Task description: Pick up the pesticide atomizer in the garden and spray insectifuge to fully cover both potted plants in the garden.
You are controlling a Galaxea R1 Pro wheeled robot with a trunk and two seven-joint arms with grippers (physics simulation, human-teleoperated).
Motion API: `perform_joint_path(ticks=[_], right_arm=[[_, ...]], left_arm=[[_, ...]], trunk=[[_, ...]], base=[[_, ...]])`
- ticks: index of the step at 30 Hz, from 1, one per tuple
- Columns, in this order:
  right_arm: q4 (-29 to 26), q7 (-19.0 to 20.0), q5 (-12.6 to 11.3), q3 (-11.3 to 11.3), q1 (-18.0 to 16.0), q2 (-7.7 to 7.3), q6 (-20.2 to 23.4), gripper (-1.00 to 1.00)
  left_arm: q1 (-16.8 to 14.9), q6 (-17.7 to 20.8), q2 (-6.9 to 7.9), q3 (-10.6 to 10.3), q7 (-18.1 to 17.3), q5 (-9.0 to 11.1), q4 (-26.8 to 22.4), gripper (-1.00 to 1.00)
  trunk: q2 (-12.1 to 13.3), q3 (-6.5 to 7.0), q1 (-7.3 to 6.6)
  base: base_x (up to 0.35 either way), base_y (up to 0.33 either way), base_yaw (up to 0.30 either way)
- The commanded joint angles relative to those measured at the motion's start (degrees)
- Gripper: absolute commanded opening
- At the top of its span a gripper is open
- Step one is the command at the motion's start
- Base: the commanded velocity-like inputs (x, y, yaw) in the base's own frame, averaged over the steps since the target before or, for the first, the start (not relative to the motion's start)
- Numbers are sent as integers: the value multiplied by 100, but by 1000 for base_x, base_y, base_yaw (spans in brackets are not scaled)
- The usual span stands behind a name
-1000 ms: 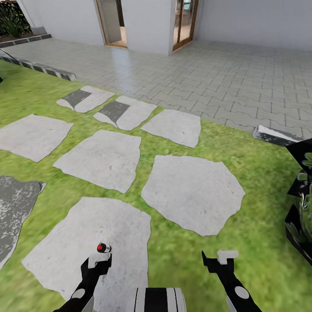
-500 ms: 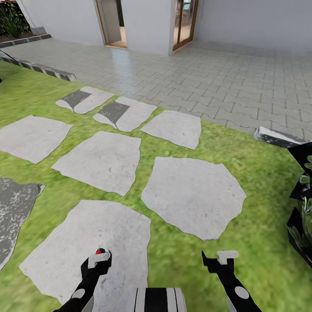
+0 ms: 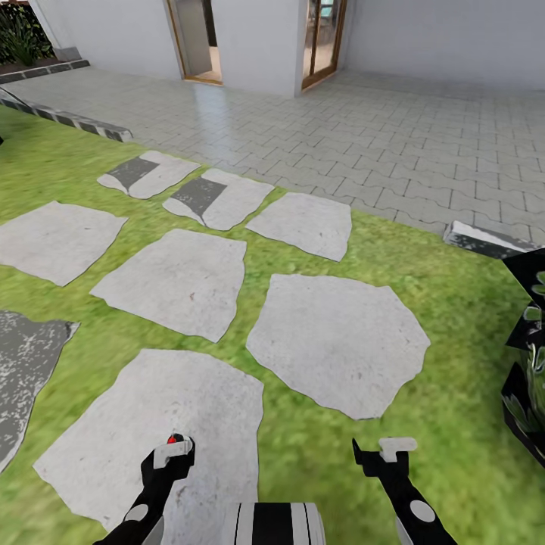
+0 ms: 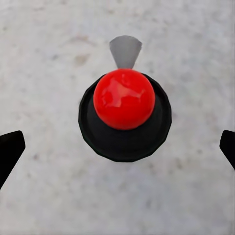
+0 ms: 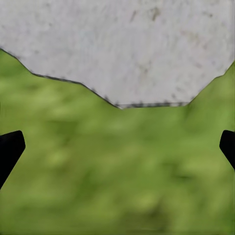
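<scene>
My left gripper point(image 3: 172, 454) hangs open over a large pale stepping stone point(image 3: 113, 424). Straight below it stands a small round dark object with a red dome point(image 4: 124, 99) and a grey tab. Its red top point(image 3: 173, 438) peeks out just past the gripper in the head view. I cannot tell whether it is the pesticide atomizer. In the left wrist view it sits centred between the wide-apart fingers point(image 4: 11, 149), untouched. My right gripper point(image 3: 386, 453) is open over grass point(image 5: 117, 176) beside a stone edge. One potted plant point(image 3: 536, 356), dark with green white-speckled leaves, is cut off at the right edge.
Several grey stepping stones point(image 3: 337, 341) lie in the green lawn ahead. Beyond them is a grey paved terrace point(image 3: 393, 144) with a stone kerb point(image 3: 481, 238), then a white house wall with two wood-framed doorways point(image 3: 322, 42).
The whole view shifted slightly a second ago as the camera moved, bringing the red dome closer under the left gripper. Nothing has changed in the last half second.
</scene>
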Motion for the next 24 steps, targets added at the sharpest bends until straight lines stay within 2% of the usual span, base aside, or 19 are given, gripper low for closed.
perform_joint_path(ticks=[1, 24], right_arm=[[3, 5, 1, 0, -2, 0, -17, 100], [11, 5, 1, 0, -2, -2, -17, 100]], left_arm=[[-2, -18, 1, -17, -3, 56, 4, 100], [-2, -19, 1, -14, -3, 51, -26, 100]], trunk=[[-1, -3, -1], [-1, -3, -1]], base=[[0, 0, 0], [9, 0, 0]])
